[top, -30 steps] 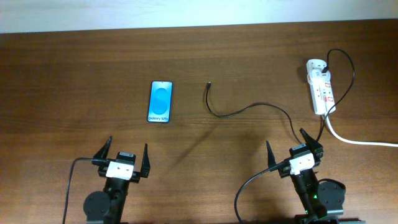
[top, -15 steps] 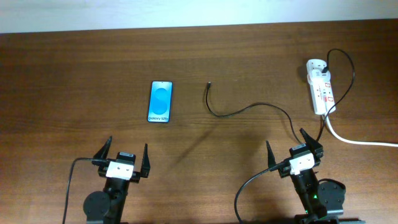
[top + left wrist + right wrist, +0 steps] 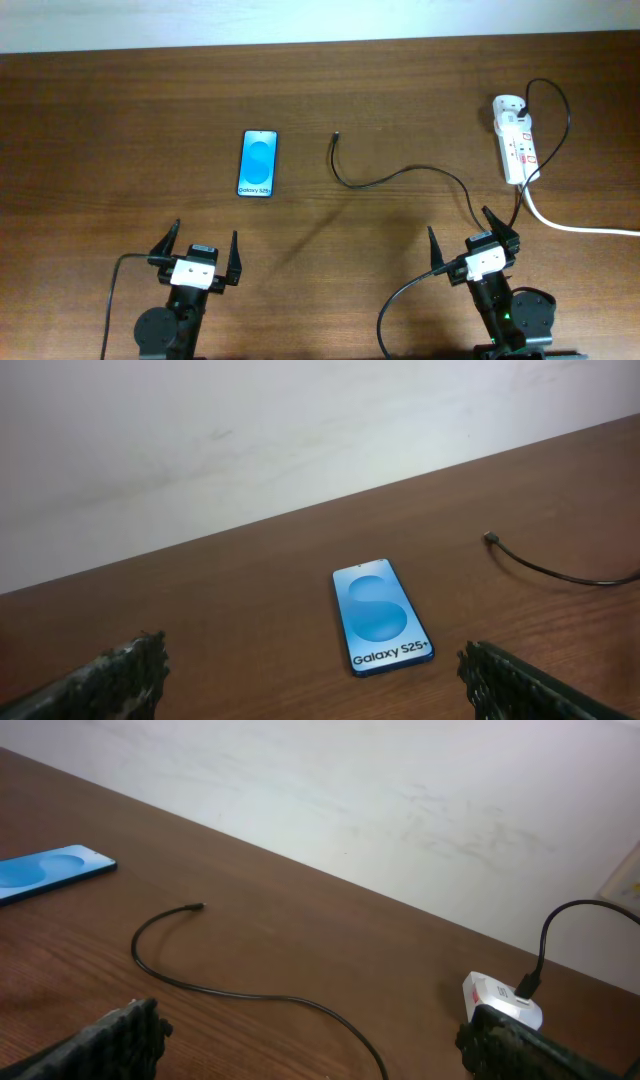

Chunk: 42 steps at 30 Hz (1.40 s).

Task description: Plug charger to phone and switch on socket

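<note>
The left tool (image 3: 205, 232) and right tool (image 3: 462, 228) are held wide, empty. The charger (image 3: 390, 176) lies between the Galaxy S25+ phone (image 3: 257, 164) and power strip (image 3: 515, 145); its plug tip (image 3: 336, 134) should be pinched just behind the end, kept level.

The slim rectangular smartphone (image 3: 257, 164) has dark blue edges and a bright blue screen with a paler blue swirl and dark lettering. The thin flexible cable (image 3: 333, 152) is black. The elongated plastic power strip (image 3: 515, 150) is white with red markings, and its thick cord (image 3: 580, 227) is white. The wooden table (image 3: 120, 130) is dark brown and grained.
</note>
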Each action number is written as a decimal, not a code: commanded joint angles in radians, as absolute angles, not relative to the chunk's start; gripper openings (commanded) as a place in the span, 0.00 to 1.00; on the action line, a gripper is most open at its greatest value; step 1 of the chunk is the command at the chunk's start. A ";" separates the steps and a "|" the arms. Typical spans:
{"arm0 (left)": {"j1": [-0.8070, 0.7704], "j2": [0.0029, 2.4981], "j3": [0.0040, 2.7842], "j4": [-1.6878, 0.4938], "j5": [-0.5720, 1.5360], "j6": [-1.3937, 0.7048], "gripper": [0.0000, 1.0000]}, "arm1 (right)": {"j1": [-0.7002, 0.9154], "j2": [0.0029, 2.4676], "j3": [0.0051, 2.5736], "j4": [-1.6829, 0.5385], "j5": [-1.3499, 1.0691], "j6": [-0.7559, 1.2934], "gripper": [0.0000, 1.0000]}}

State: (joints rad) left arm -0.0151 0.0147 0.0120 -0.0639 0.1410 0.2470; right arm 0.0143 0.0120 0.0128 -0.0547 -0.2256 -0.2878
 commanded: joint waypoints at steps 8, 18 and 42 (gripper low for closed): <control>-0.019 0.005 0.009 -0.069 0.134 0.249 0.99 | 0.013 0.003 0.006 -0.056 -0.231 -0.276 0.98; -0.019 0.005 0.009 -0.069 0.134 0.249 0.99 | 0.013 0.003 0.006 -0.056 -0.231 -0.276 0.98; -0.019 0.007 0.009 -0.073 0.097 0.233 0.99 | 0.013 0.003 0.006 -0.056 -0.231 -0.276 0.98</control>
